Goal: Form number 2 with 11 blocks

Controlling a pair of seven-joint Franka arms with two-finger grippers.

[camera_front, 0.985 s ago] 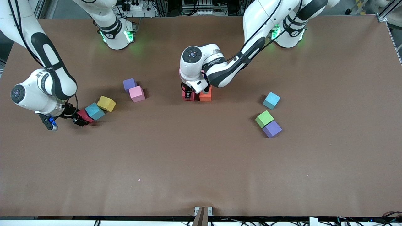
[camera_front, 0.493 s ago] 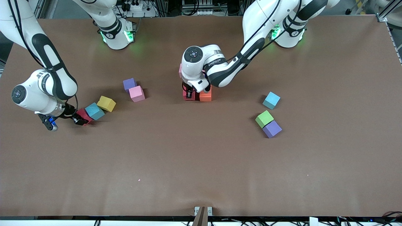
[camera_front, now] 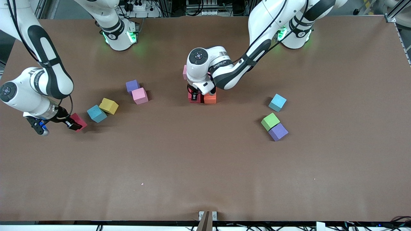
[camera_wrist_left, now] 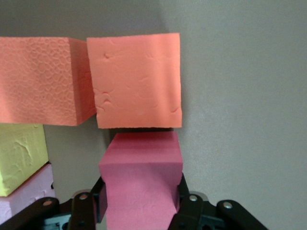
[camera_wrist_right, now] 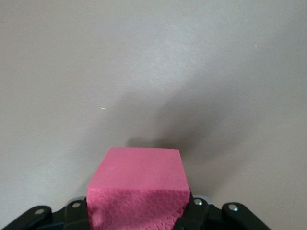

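- Right gripper [camera_front: 72, 124] of mine has clamped a red block [camera_front: 78, 121] and pulled it away from the blue block [camera_front: 96, 113], toward the right arm's table end.
- Left gripper [camera_front: 194, 96] stays shut on another red block [camera_wrist_left: 142, 177], just beside the orange block [camera_front: 210, 98] in the number 2 [camera_front: 208, 98].
- Both reds are ready; placing mine comes next, I judge.

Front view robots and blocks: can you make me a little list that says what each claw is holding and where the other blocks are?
left gripper: shut on a red block, set against two orange blocks in the unfinished number 2
right gripper: shut on another red block, at the right arm's end of the table
near it: blue block touching yellow block
farther from the camera: purple block beside pink block
left arm's end: blue block; green block touching purple block
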